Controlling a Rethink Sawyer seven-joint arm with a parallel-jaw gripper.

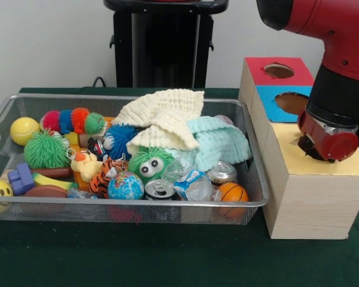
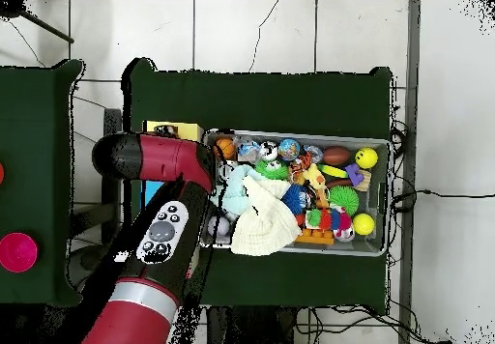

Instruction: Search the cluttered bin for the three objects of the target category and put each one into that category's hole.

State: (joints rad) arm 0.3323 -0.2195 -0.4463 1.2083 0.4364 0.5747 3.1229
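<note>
The wire bin (image 1: 251, 197) holds the clutter, and it serves as the landmark here. In the front view, at its front rim lie two drink cans: one can (image 1: 160, 189) with its top facing out, and a second can (image 1: 221, 173) just right of it, with a crumpled plastic wrapper (image 1: 191, 182) between them. A small orange basketball (image 1: 233, 192) sits in the bin's front right corner, and a globe ball (image 1: 125, 186) lies left of the first can. Behind these a green furry toy with big eyes (image 1: 150, 163) rests under a cream knitted cloth (image 1: 164, 116), with a pale mint cloth (image 1: 218, 140) beside it toward the bin's right wall. On the bin's left side are a green spiky ball (image 1: 45, 149), a yellow ball (image 1: 24, 130), a colourful caterpillar toy (image 1: 72, 121), a blue fuzzy ball (image 1: 118, 140), a tiger toy (image 1: 107, 173) and a purple block (image 1: 21, 178).

Just right of the bin stands the wooden box (image 1: 308, 203) with three coloured tops: a red hole (image 1: 279, 70) farthest back, a blue hole (image 1: 292, 103) in the middle, and a yellow top nearest. The gripper (image 1: 314, 146) reaches down into the yellow top's hole, outside the bin; it is ordered closed, but whether it is holding anything I cannot tell, since the box hides it
</note>
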